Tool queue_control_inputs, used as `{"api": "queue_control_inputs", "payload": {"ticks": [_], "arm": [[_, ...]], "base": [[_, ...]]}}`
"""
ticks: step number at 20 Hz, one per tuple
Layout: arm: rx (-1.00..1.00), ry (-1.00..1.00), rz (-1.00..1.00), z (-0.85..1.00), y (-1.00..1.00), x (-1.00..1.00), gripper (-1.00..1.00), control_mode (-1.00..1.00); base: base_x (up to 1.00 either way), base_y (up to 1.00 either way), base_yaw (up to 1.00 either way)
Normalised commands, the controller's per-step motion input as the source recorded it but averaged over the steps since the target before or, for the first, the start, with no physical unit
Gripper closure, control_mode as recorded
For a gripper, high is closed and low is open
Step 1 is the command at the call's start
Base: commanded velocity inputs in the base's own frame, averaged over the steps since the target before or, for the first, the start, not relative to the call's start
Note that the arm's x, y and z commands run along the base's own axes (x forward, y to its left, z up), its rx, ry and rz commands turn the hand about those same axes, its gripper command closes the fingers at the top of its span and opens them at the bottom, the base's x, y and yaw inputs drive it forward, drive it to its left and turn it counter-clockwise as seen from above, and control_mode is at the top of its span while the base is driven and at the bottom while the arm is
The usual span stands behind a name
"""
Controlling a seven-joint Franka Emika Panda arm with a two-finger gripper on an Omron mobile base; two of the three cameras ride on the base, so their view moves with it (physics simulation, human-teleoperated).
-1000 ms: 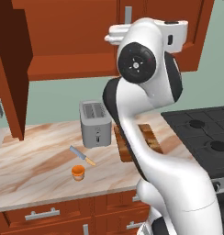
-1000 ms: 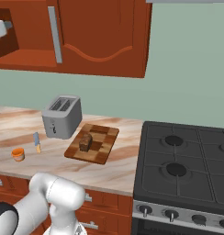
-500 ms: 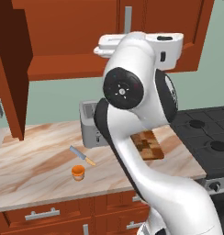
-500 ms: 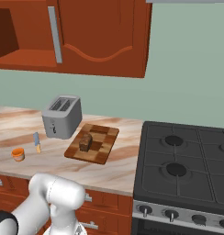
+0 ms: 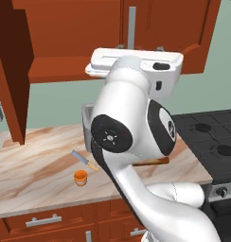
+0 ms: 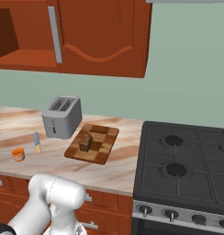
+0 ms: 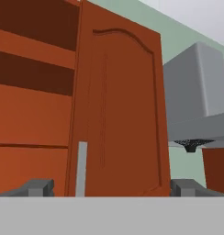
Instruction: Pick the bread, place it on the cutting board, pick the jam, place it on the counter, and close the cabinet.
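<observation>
1. The simulated kitchen had a pale green wall behind a beige-pink marbled stone counter [image 6: 118, 170] with brown veins, set over reddish wood drawers with metal handles, and a black gas stove [image 6: 187, 165] at its right end.
2. The large reddish-brown wooden wall cabinet [image 6: 100, 36] hung above. Its right panelled door, with an arched groove and a long grey bar handle [image 7: 81, 169], was closed. Its left door [image 5: 13, 71] stood swung outward, showing bare shelf boards inside.
3. The two-finger gripper [image 7: 111, 187] was raised to cabinet height, its small dark finger tips [image 7: 38, 187] set wide apart with nothing between them. The closed door and its handle stood straight ahead of the gripper, and the open compartment lay to one side of it.
4. Well below the gripper, the rectangular checkered wooden cutting board [image 6: 102, 147] of light and dark brown blocks lay flat on the counter, with the small dark brown round-topped bread [image 6: 85, 142] sitting on it.
5. Just beside the board stood a boxy silver two-slot toaster [image 6: 62, 115].
6. Further left, the small squat orange jam [image 6: 18, 154] jar rested on the counter, near a knife [image 6: 37, 142] with an orange handle.
7. Compared with a second earlier, the arm's white links had swung across the left base view and now covered most of the board and toaster; the bread, jam and knife lay where they were.
</observation>
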Motion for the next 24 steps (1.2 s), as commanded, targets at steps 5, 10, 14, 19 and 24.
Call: {"api": "queue_control_inputs", "payload": {"ticks": [5, 10, 14, 19, 24], "arm": [[0.00, -0.06, 0.00, -0.06, 0.20, -0.21, -1.00, -1.00], [0.00, 0.00, 0.00, -0.02, 0.25, -0.25, -1.00, -1.00], [0.00, 0.00, 0.00, 0.00, 0.37, -0.30, -1.00, -1.00], [0.00, 0.00, 0.00, 0.00, 0.40, -0.36, -1.00, -1.00], [0.00, 0.01, 0.00, 0.00, 0.41, -0.29, -1.00, -1.00]], "base": [[0.00, 0.00, 0.00], [0.00, 0.00, 0.00], [0.00, 0.00, 0.00], [0.00, 0.00, 0.00], [0.00, 0.00, 0.00]]}}
